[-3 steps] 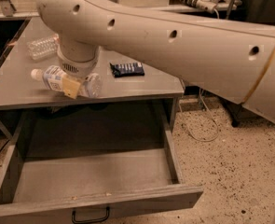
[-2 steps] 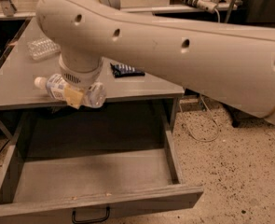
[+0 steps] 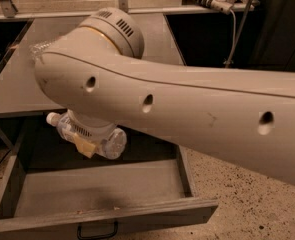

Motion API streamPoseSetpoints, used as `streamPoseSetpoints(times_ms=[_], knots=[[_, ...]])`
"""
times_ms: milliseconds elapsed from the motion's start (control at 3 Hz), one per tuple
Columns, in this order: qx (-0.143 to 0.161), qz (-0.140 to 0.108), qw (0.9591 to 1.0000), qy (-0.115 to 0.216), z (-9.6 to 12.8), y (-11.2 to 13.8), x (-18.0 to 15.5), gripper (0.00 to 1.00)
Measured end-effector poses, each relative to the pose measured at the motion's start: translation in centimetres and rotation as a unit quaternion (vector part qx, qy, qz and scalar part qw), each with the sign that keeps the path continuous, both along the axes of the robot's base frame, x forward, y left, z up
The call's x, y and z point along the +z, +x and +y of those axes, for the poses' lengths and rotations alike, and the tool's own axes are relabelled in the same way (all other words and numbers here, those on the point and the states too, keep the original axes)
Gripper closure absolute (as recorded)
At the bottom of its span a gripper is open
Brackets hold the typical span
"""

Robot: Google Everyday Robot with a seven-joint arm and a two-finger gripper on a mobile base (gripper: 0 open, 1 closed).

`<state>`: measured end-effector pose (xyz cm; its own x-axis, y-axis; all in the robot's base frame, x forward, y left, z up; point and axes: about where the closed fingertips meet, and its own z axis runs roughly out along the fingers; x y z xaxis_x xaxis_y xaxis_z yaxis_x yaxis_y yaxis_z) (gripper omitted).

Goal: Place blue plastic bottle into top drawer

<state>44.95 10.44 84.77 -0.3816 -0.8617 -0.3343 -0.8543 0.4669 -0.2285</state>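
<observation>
The blue plastic bottle [image 3: 104,142] lies on its side in my gripper [image 3: 87,144], white cap pointing left, held in the air above the open top drawer [image 3: 102,186]. The gripper hangs under my big white arm, which crosses the view from the right, and its yellowish fingertips [image 3: 85,146] are shut on the bottle's middle. The drawer is pulled out towards the camera, grey inside, with a small black handle [image 3: 97,231] on its front panel. The arm hides most of the gripper's body.
The grey counter top [image 3: 17,84] lies behind the drawer. A clear ribbed bottle [image 3: 39,48] peeks out from behind the arm on the counter's left. A white plug and cables [image 3: 222,4] hang at the back right. Speckled floor [image 3: 247,204] lies to the right.
The arm has carried the bottle off the counter top, forward and down, over the open drawer. The arm now fills more of the view.
</observation>
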Motion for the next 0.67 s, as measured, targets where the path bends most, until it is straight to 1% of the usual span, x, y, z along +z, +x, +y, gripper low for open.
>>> streamPoseSetpoints(times_ms=[333, 667], knots=[[0.0, 0.0, 1.0, 0.0, 0.0, 0.0, 0.0, 1.0], [-0.015, 0.03, 0.9993, 0.015, -0.1, -0.9, -4.1, 1.0]])
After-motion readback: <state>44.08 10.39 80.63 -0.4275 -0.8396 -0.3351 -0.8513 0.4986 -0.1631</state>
